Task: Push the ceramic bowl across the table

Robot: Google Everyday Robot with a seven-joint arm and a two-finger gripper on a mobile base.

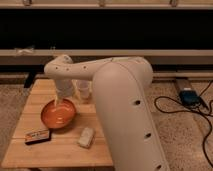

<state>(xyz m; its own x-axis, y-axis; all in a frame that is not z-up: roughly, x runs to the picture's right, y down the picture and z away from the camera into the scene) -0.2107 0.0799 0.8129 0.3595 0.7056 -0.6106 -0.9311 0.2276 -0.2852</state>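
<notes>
Camera view: orange bowl (60, 118) sat on the bench's (60, 152) left half. End effector (59, 102) hung at the bowl's far rim; open or closed, could not tell. Clear cup (84, 90) just behind-right of the bowl, dark box (37, 136) front-left, pale packet (86, 137) front-right.

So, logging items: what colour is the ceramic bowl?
Orange bowl, paler inside; camera view. Gripper at its far rim.

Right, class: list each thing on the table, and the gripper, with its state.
ceramic bowl: upright, on the table.
clear cup: upright, behind the bowl.
dark bar: lying flat, front left.
pale block: lying flat, front of bowl.
gripper: low, at the bowl's far rim.
</notes>
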